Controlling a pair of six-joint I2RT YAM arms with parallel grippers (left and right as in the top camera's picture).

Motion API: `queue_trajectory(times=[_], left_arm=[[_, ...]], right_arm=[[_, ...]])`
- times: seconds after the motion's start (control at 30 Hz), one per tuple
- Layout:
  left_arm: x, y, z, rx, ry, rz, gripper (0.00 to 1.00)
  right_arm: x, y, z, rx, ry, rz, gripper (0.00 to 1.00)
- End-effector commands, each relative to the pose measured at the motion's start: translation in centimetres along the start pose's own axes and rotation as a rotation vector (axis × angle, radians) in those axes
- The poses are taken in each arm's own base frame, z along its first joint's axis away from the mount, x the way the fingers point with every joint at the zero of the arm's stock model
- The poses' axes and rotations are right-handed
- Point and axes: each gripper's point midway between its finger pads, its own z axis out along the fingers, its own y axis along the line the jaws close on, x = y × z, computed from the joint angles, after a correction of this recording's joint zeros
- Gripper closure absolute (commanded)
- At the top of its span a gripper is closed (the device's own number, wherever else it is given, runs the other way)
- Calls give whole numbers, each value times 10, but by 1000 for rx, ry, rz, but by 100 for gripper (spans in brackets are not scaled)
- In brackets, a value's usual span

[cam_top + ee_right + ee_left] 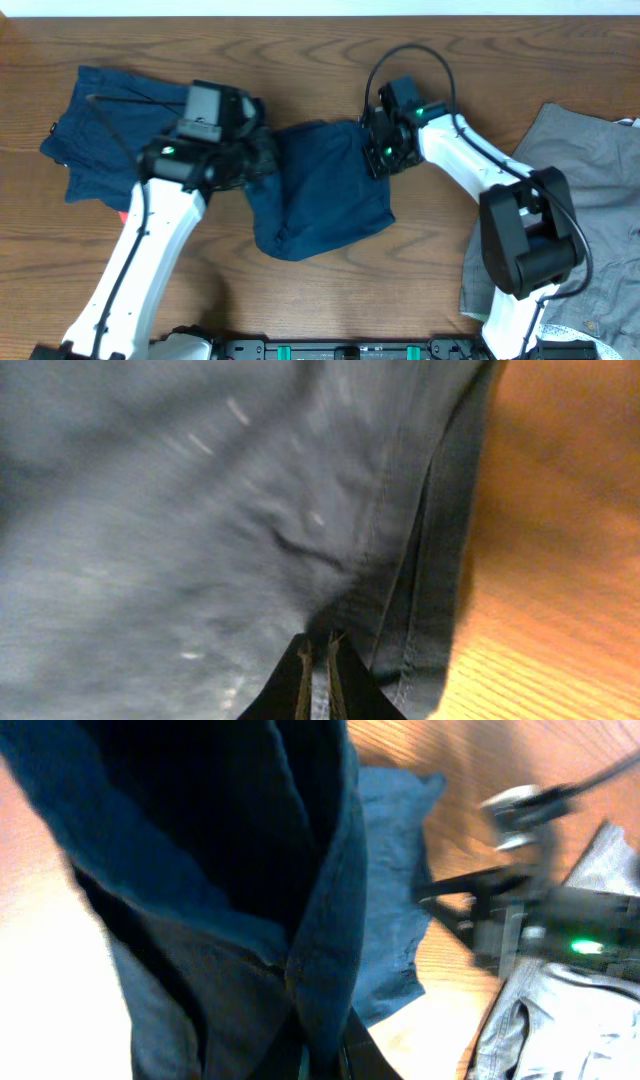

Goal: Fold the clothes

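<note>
While both arms are meeting over the middle of the wooden table (330,300), a dark navy garment (320,195) is lying between them, its left side raised off the table, with its lower edge bunched into a rounded fold toward the near side. The left gripper (262,152) is sitting at the garment's upper left corner, and in the left wrist view the navy cloth is hanging in thick folds right in front of the camera, a seam running down into the dark fingers (355,1045) at the bottom edge; they are drawn together and appear to be pinching that cloth. The right gripper (378,150) is at the right edge, below the upper right corner. In the right wrist view its two thin fingertips (303,678) are nearly touching, with a hemmed edge of the blue fabric lying to the right of them.

A second navy garment (105,125) is lying crumpled at the far left of the table, well apart from the first, partly behind the left arm. A light grey garment (590,190) is resting at the right edge, rumpled, beside and partly under the base of the right arm. It is also showing in the left wrist view, in the lower right corner, near the blurred body of the right gripper.
</note>
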Motion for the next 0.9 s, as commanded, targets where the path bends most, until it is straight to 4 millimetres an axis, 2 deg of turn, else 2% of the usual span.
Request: queue_trajectory(times=[0.0, 0.2, 0.4, 0.43, 0.47, 0.5, 0.53, 0.6, 0.7, 0.77, 0.87], left_arm=[[0, -25, 12, 46, 11, 25, 94], [7, -61, 48, 102, 29, 30, 94], [23, -81, 77, 121, 73, 49, 94], [24, -84, 77, 127, 72, 57, 88], [23, -85, 77, 132, 68, 61, 64], [22, -87, 76, 139, 60, 75, 57], [17, -87, 74, 144, 46, 95, 49], [4, -83, 66, 150, 9, 127, 43], [-26, -72, 57, 154, -67, 139, 43], [-50, -59, 53, 142, -133, 152, 42], [-83, -33, 52, 61, -237, 146, 42]], right_arm=[[20, -6, 19, 6, 52, -14, 94], [41, -4, 34, 6, 88, -1, 96], [42, -6, 35, 11, 91, 25, 99], [41, -7, 34, 13, 89, 32, 98], [40, -8, 33, 15, 87, 40, 97], [39, -9, 31, 16, 87, 47, 97], [36, -10, 26, 18, 83, 55, 96], [28, -20, 11, 51, 68, 78, 93], [6, -45, -30, 144, 5, 155, 91], [-11, -55, -65, 163, -60, 182, 90], [-30, -53, -111, 143, -156, 198, 89]])
